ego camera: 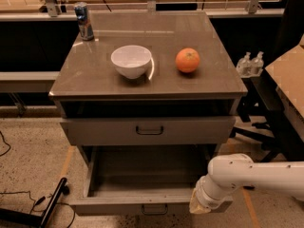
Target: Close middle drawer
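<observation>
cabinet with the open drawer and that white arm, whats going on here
A robot arm reaches in from the right, its gripper low at the right front corner of the middle drawer. That drawer stands pulled far out of the grey cabinet and looks empty; it is not yet closed. On top sit a white bowl, an orange and a can.

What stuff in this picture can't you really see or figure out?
Camera view:
- Gripper, low at the middle drawer's front right corner: whether it touches the drawer is hidden by the white wrist.
- Anything below the middle drawer: cut off by the bottom edge.
- Can's label: too small to read.
- Bottles at right: contents too small to tell.
</observation>
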